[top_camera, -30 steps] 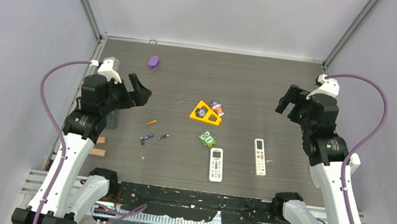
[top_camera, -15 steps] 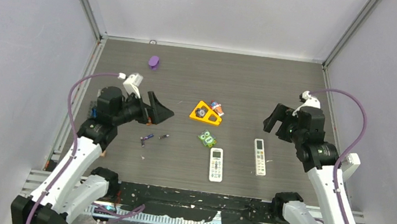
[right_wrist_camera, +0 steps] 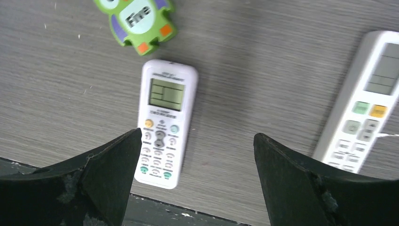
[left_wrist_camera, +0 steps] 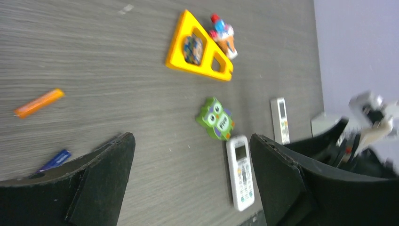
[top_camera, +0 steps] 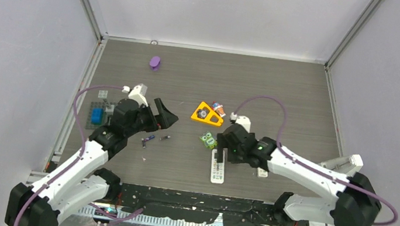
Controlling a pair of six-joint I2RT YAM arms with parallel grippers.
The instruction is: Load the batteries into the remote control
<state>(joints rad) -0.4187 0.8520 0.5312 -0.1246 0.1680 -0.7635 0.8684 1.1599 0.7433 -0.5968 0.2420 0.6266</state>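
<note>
Two white remote controls lie face up near the table's front edge: a wider one and a slimmer one, which my right arm partly hides in the top view. My right gripper hangs open just above the wider remote, holding nothing. A purple battery and a dark battery lie left of centre. An orange battery shows in the left wrist view. My left gripper is open and empty over them.
A green owl toy sits just beyond the wider remote. A yellow triangle block and a small figure lie behind it. A purple piece is at the far left. A blue brick on a grey plate sits at the left edge.
My right arm swung down and left from the right side to hover over the wider remote. My left arm reached right and down over the batteries. Both stayed open.
</note>
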